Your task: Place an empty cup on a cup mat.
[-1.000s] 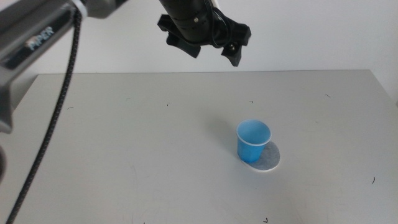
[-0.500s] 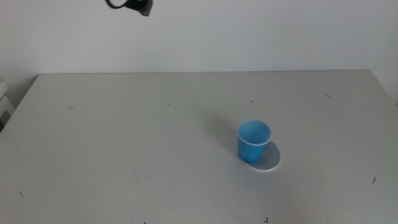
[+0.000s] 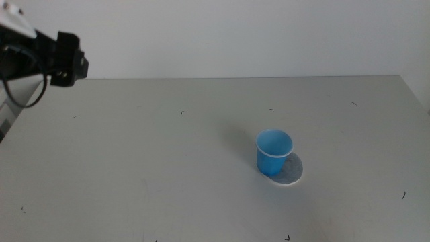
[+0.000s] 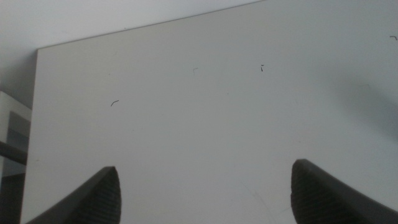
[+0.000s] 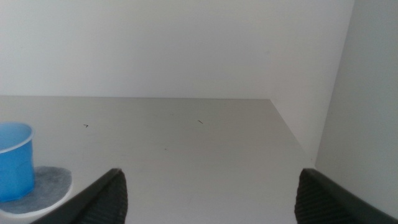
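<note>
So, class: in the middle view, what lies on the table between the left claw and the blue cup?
Nothing: only bare table separates the left claw, open at the far left edge, from the cup standing on the cup mat.

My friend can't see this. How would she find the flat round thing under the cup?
Start on the big grey table and look toward its right half for the only bright thing, a blue cup. The cup mat lies flat beneath it, sticking out mostly on one side. It is a mottled grey disc with a thin white edge.
</note>
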